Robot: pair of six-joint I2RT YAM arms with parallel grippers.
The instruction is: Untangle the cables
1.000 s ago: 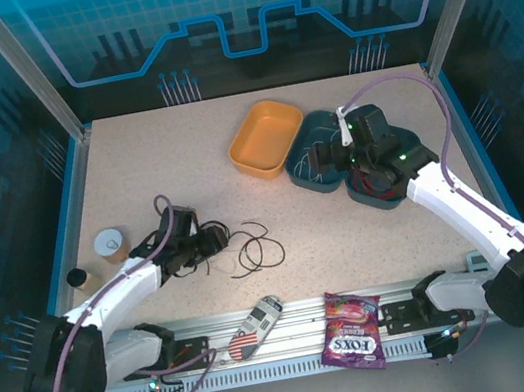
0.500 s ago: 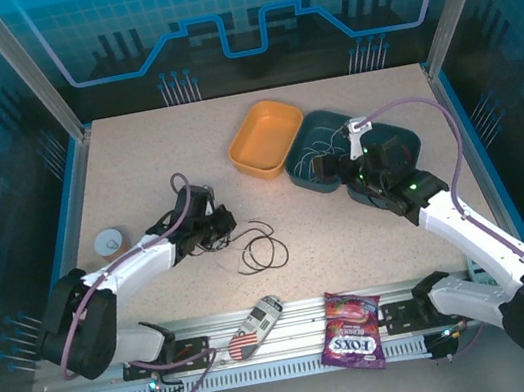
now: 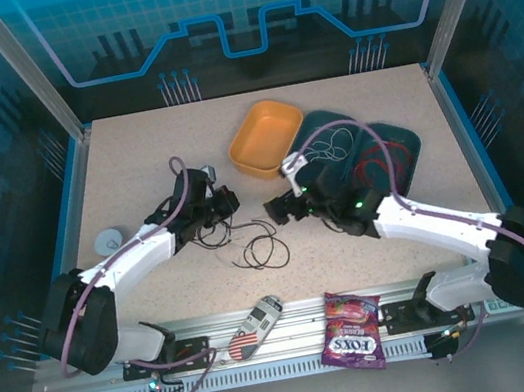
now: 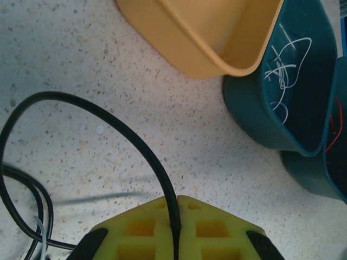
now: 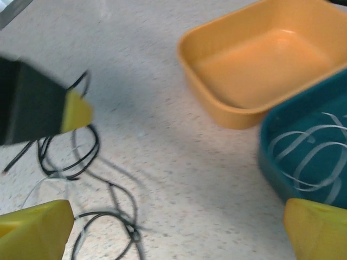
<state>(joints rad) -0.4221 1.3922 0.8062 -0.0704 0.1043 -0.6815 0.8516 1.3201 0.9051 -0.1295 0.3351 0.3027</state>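
**Left gripper** (image 3: 226, 202): clenched. In the left wrist view its yellow pads (image 4: 217, 230) are pressed together on the black cable (image 4: 135, 142), which leaves the gripper (image 4: 176, 214) at 12 o'clock and arcs over to 9 o'clock above the counter (image 4: 65, 65).

**Right gripper** (image 3: 278, 209): released, nothing between the jaws. In the right wrist view the yellow fingertips (image 5: 32, 233) stand wide apart at either side of the gripper (image 5: 173, 233), above the counter (image 5: 179, 179).

**Black cable** (image 3: 253, 245): one end is in the left gripper. The rest lies in loose loops on the counter (image 3: 135, 168), at 5 o'clock from that gripper and 7 o'clock from the right gripper. In the right wrist view the loops (image 5: 81, 157) run under the left gripper (image 5: 38, 108). A thin pale strand (image 4: 39, 238) lies among the loops.

**Orange tray** (image 3: 267, 137): at 12 o'clock from the right gripper, with nothing visible inside.

**Teal tray** (image 3: 311, 137): touches the orange tray at its 4 o'clock side and holds the white cable (image 3: 333, 148), coiled loosely.

**Second teal tray** (image 3: 405, 145): at 3 o'clock from the first and touching it, partly under the right arm. It holds the red cable (image 3: 379, 167).

**Candy bag** (image 3: 352, 332): purple, lying on the rail at the counter's 6 o'clock edge.
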